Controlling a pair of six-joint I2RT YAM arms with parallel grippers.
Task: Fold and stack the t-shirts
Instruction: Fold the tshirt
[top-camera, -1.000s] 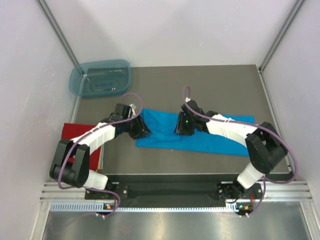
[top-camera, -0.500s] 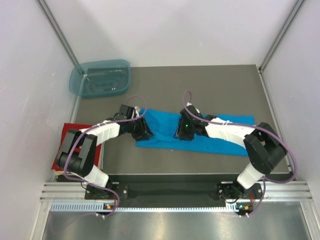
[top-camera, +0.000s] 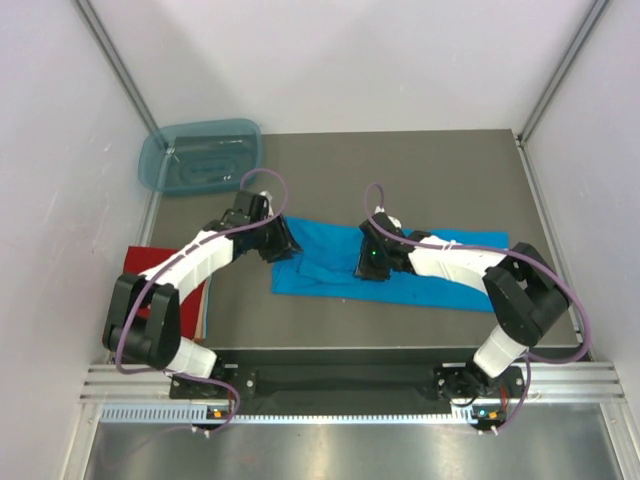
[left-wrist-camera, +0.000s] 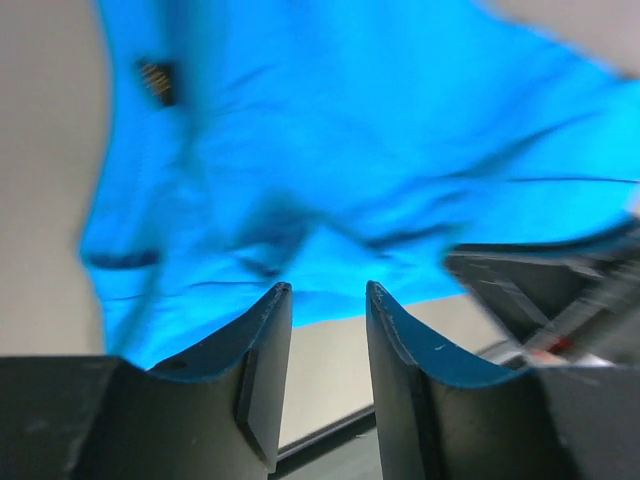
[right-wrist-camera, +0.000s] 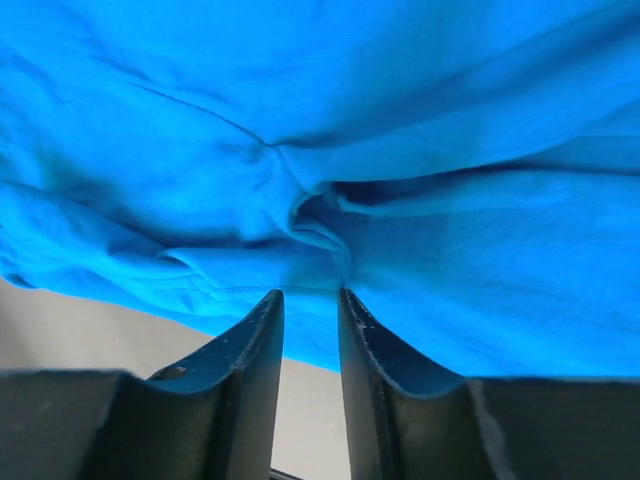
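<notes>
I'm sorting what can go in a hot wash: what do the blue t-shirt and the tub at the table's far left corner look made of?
Blue t-shirt: soft knit cloth, probably cotton jersey, matte; it creases and bunches in limp folds.
Tub: translucent blue-green plastic, slightly glossy; its ribbed bottom shows through and its rim holds a firm moulded shape, so likely rigid.

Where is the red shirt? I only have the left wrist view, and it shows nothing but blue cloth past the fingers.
Observer: The red t-shirt lies flat at the table's left edge, partly under the left arm and apart from the blue t-shirt.
Operator: And the other arm?
Observer: The right gripper is at the near edge of the blue t-shirt, about mid-length. Its jaws are a narrow gap apart, with a bunched fold just ahead of them.
Operator: Anything else out there?
Observer: A translucent tub sits by the table's far-left corner, clear of both shirts.
</notes>
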